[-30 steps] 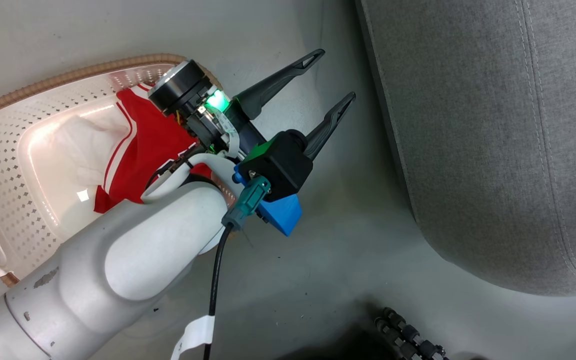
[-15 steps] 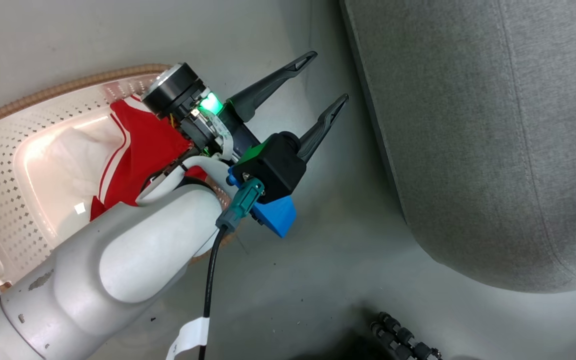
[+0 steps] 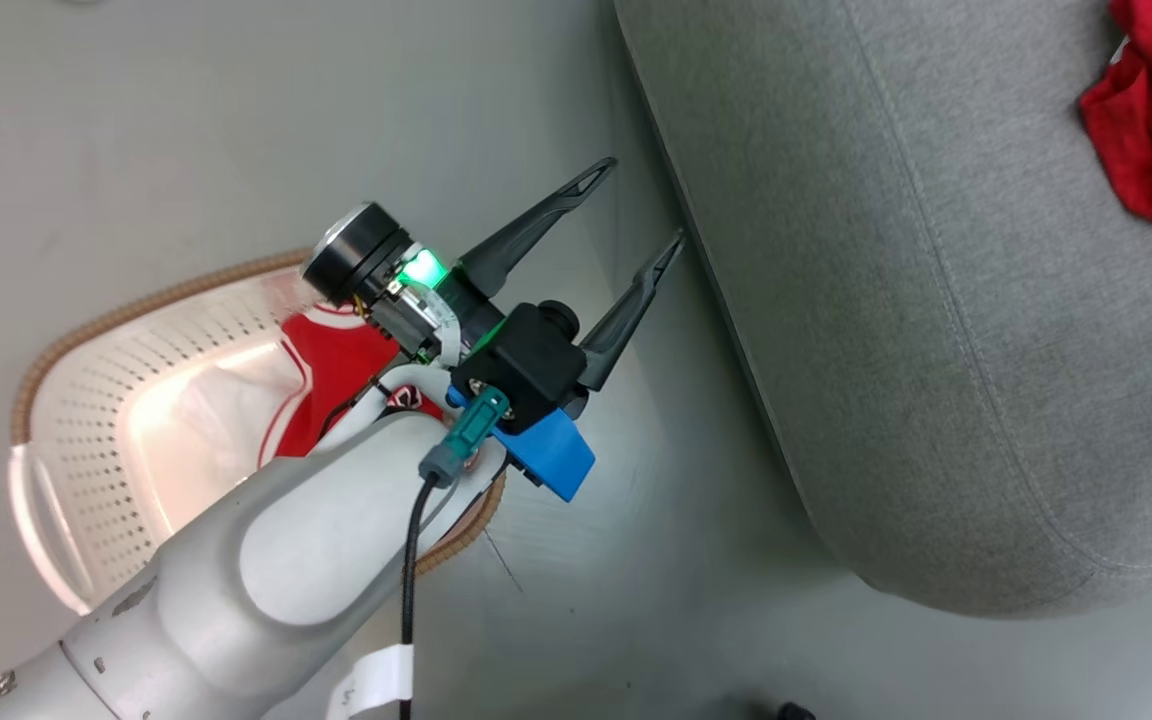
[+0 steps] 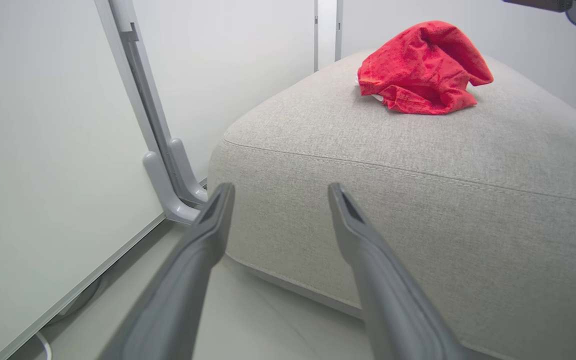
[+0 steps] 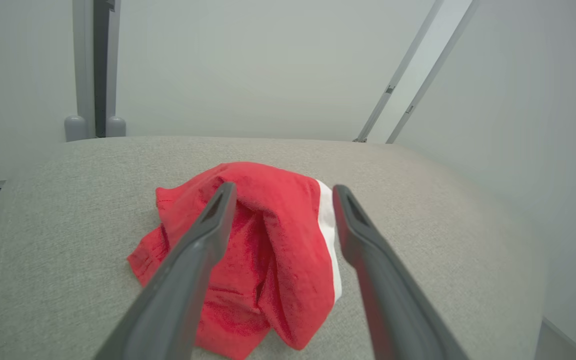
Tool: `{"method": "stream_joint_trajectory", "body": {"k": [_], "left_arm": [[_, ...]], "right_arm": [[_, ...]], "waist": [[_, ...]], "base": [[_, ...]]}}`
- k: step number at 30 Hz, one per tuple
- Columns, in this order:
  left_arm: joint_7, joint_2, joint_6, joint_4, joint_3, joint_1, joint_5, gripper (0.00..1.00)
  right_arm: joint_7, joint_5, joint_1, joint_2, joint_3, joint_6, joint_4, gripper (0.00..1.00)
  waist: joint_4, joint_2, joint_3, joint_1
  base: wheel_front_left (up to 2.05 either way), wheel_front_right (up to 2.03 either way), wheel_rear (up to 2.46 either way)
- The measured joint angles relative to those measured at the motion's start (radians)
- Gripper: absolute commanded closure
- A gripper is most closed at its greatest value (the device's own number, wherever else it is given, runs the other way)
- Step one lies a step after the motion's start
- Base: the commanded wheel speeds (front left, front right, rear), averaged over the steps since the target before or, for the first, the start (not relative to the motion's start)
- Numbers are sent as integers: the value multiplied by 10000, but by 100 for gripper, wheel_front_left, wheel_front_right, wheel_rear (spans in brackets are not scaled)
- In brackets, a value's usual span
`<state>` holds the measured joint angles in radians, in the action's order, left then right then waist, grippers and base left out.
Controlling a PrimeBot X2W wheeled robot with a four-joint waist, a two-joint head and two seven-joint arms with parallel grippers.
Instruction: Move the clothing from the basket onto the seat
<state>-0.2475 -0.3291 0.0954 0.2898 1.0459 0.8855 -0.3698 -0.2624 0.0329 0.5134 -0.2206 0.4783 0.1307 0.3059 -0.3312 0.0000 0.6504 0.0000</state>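
Plainly, left pincer (image 3: 638, 205) and right pincer (image 5: 283, 189) gape empty; clothing (image 5: 288, 260) lies crumpled on the seat (image 5: 68, 200), panels (image 5: 243, 65) behind.

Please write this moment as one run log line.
seat: red garment lying on it | basket: red-and-white clothing inside | left gripper: jaws open, empty | right gripper: jaws open, pointing at red garment

Soft, bright, even light with no hard shadows. In the head view the basket (image 3: 76, 430) wall glares warm white and washed out, and a green lamp (image 3: 423, 268) glows on the wrist. The floor (image 3: 186, 130) has a dull sheen, dimmer under the seat (image 3: 916, 350) corner. The left fingers (image 4: 183, 280) and right fingers (image 5: 178, 285) blur toward the bottom edges. The partition posts (image 4: 143, 100) lean with lens distortion.
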Motion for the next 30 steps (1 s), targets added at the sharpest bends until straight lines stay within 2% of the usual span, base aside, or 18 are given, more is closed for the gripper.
{"method": "stream_joint_trajectory", "body": {"k": [8, 14, 22, 30], "left_arm": [[-142, 107, 577, -157, -1463, -993, -441, 0], [-142, 138, 690, -453, -2809, -2098, -355, 0], [-142, 497, 606, -454, -4759, -3608, -50, 0], [-144, 1039, 188, -472, -6372, -5033, 546, 0]], "right_arm": [[0, -324, -680, 251, -1662, 0, -1085, 0], [2, -196, -862, 320, -2788, 0, -1354, 0], [0, -79, -1190, 593, -3937, 0, -1463, 0], [0, 69, -1950, 899, -4587, 0, -1346, 0]], "waist": [[517, 0, -1442, -1], [1216, 0, -2293, -1], [2120, 0, -3332, -1], [2836, 0, -4330, -1]], "base": [[0, 0, 0], [0, 0, 0], [0, 0, 0], [0, 0, 0]]}}
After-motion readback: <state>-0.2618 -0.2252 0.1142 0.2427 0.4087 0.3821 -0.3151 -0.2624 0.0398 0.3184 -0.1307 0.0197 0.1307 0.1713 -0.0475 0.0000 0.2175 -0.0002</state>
